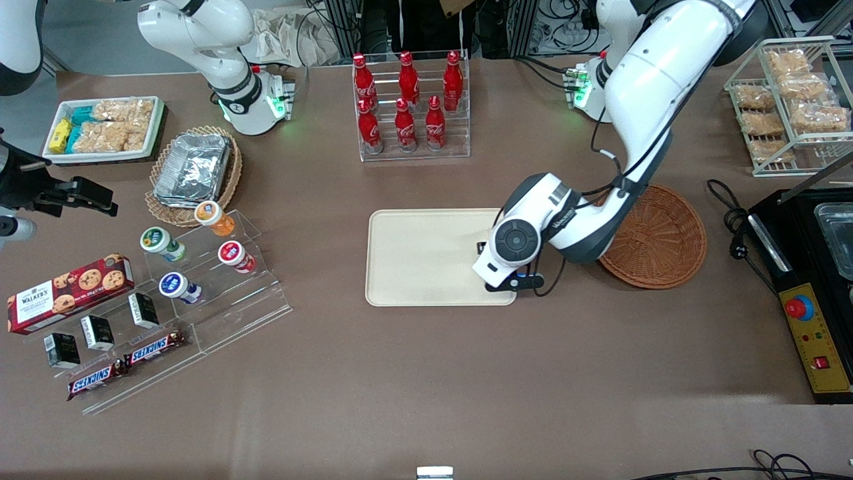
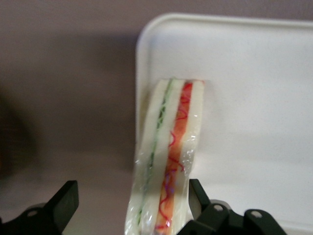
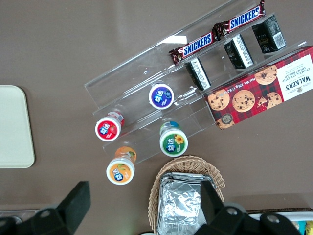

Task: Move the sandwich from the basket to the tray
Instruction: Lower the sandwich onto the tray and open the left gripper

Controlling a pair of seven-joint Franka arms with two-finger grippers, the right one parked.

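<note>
The sandwich (image 2: pixel 168 161), a plastic-wrapped white wedge with green and red-orange filling, stands on edge on the cream tray (image 2: pixel 254 98), just inside its rim. My left gripper (image 2: pixel 132 191) is open around it. One finger (image 2: pixel 198 193) is against the sandwich; the other finger (image 2: pixel 66 198) stands well apart from it. In the front view the gripper (image 1: pixel 485 257) is low over the tray (image 1: pixel 413 267), at the end nearest the reddish-brown basket (image 1: pixel 660 237). The wrist hides the sandwich there. The part of the basket that shows holds nothing.
A rack of red cola bottles (image 1: pixel 408 107) stands farther from the camera than the tray. A clear stepped stand with yoghurt cups (image 1: pixel 200 260) and snack bars lies toward the parked arm's end. A black appliance (image 1: pixel 810 280) and a wire rack of snacks (image 1: pixel 790 100) are toward the working arm's end.
</note>
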